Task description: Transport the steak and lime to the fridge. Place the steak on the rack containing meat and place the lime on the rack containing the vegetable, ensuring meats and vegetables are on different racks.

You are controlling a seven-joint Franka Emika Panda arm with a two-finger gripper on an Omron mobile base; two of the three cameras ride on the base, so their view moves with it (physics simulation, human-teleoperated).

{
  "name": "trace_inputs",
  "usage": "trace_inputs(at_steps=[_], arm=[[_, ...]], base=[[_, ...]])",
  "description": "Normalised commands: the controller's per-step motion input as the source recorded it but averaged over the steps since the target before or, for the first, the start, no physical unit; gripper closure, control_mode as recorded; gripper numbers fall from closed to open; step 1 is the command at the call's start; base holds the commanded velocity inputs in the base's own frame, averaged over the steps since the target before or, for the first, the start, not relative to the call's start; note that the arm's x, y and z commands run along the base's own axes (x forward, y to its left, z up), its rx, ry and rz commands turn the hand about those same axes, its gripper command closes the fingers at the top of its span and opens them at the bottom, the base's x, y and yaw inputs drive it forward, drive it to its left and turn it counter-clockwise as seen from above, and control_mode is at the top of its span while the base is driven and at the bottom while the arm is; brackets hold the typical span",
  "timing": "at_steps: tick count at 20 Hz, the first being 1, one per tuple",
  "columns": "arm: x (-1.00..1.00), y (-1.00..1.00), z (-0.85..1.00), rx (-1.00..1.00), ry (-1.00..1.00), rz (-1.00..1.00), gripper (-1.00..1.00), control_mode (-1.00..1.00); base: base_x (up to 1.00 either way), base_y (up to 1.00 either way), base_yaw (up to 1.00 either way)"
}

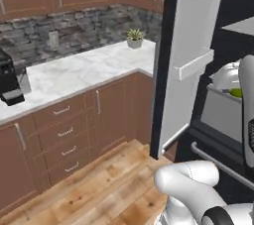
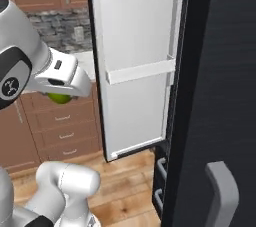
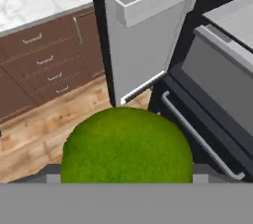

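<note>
Yellow-green lime (image 3: pixel 127 144) sits pinched in the gripper (image 3: pixel 127 178), carried in the air in front of the open fridge (image 2: pixel 220 71), level with its lower part. The white door (image 3: pixel 143 30) stands swung out to one side; grey drawer fronts (image 3: pixel 217 80) lie just ahead. You want the lower rack, judged to be above those drawers, though I cannot see it clearly here. Lift a little, keep well off the door edge, go in level, and let go only once the lime rests on the board, since it will likely roll.

A potted plant (image 1: pixel 134 38) and coffee machine (image 1: pixel 9 80) stand on the marble counter (image 1: pixel 84 70).
</note>
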Motion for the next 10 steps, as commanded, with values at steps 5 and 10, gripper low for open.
trace_inputs(at_steps=[5, 10], arm=[[0.00, 0.00, 0.00, 0.00, 0.00, 0.00, 1.00, 1.00], [0.00, 0.00, 0.00, 0.00, 0.00, 0.00, 1.00, 1.00]], base=[[0.22, 0.00, -0.85], [0.21, 0.06, -0.89]])
